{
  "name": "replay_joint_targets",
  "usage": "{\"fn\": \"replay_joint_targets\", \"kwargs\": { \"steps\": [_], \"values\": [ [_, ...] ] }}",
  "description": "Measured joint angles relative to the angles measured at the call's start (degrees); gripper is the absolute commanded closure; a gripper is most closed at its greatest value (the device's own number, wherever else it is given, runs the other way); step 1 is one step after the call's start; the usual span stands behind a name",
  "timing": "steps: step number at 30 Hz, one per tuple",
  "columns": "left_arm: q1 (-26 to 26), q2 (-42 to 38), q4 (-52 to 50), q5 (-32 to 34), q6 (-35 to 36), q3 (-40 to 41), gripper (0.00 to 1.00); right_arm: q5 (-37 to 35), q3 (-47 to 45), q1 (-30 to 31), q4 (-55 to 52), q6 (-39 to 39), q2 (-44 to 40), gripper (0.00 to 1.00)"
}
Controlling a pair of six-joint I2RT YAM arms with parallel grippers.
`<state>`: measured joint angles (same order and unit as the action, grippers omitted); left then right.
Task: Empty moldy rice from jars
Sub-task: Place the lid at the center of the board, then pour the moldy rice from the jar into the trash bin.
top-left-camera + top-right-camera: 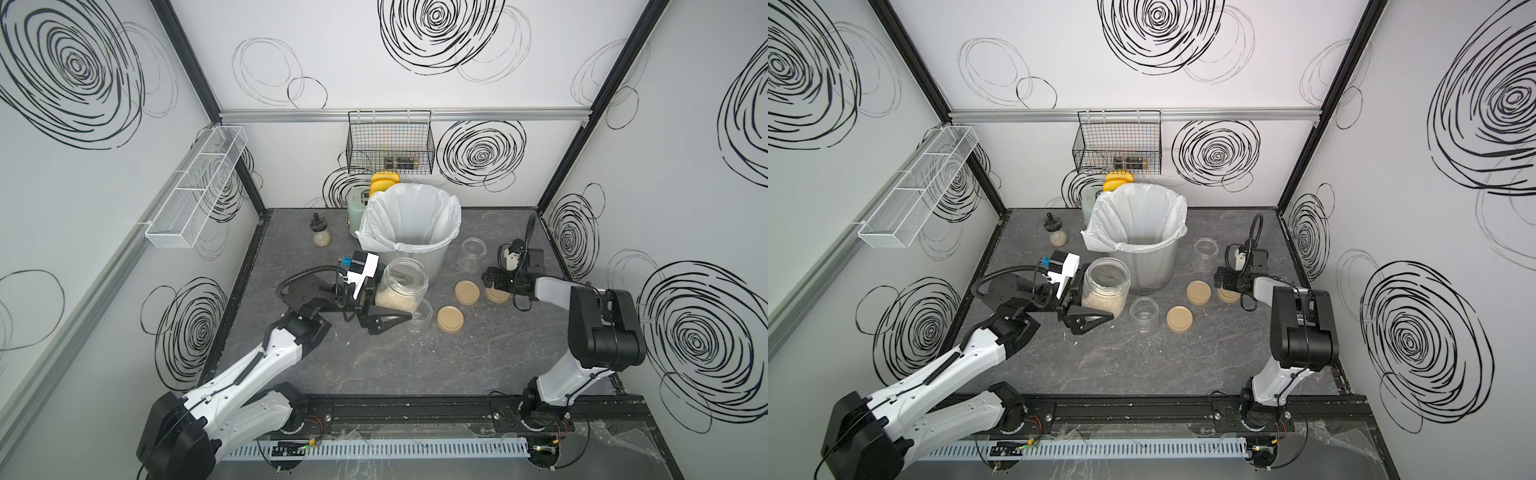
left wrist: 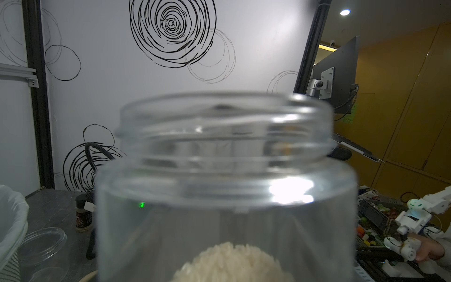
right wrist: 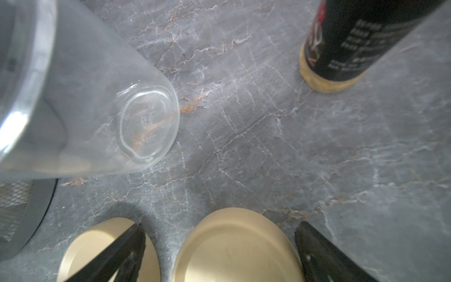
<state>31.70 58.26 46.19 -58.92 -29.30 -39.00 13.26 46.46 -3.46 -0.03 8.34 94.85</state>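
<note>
Clear jar, uncapped and upright, contains the moldy rice as a low heap. The left fingers grip its sides, just beside the mesh bin. The right fingers stand open astride a tan lid on the counter.

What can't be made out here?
Grip of the left claw on the rice jar: left wrist view shows only the jar.
Mold on the rice: blurred, cut off by the left wrist view's edge.
Contents of the wire basket: too small behind mesh in both top views.
Label of the shaker: blurred, cut off in the right wrist view.
The green appliance: mostly hidden by the bin liner in both top views.
</note>
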Motion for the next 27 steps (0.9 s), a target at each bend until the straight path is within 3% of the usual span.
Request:
{"fn": "replay_joint_targets", "kwargs": {
  "steps": [3, 9, 16, 27],
  "values": [
    [-1.5, 0.1, -0.5, 0.0, 0.5, 0.0, 0.4, 0.4, 0.6, 0.0, -2.9, 0.0, -4.5, 0.02],
    [-4.7, 1.5, -6.4, 0.4, 4.5, -2.5, 0.4, 2.8, 3.3, 0.0, -6.1, -1.6, -21.9, 0.02],
    [-7.5, 6.5, -22.0, 5.2, 15.9, -12.1, 0.39, 11.2, 2.4, 0.0, -1.9, -3.8, -40.6, 0.02],
    [-8.9, 15.3, -38.4, 12.2, 29.4, -24.8, 0.4, 29.6, 10.5, 2.8, -1.2, -7.1, -39.6, 0.02]
  ]
}}
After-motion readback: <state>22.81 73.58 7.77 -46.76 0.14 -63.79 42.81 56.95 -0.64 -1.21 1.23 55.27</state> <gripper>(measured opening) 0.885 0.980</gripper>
